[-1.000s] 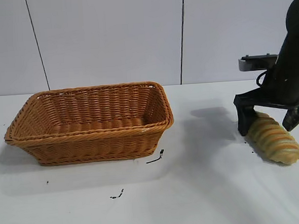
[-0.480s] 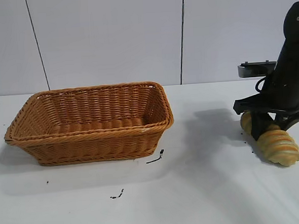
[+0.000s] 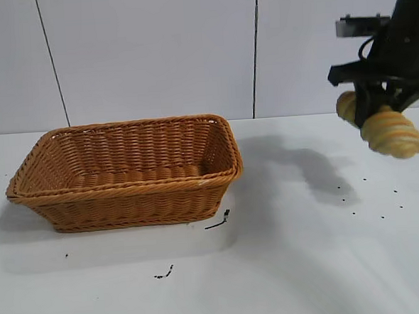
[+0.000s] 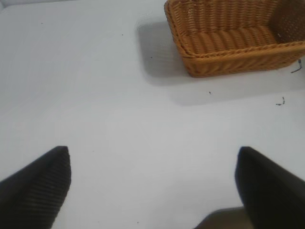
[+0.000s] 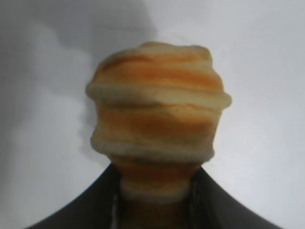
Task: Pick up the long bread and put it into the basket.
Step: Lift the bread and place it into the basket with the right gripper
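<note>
We saw the right tool clamped across the middle of the long bread, holding it in the air at the far right of the scene, clear of the white bench. The loaf hung tilted, one end poking out to the left of the fingers and the larger, striped end dropping lower to the right. From the right wrist view, the long bread bulged out beyond the dark fingers that pinched its narrower part, its pale ridges and orange-brown bands facing the camera. A soft shadow lay on the bench beneath and to the left of the raised loaf. The basket sat well apart at the left, upright, nothing visible inside it. A few dark scuff marks dotted the bench near its right corner. We found the left tool spread wide above bare bench, the basket farther off.
</note>
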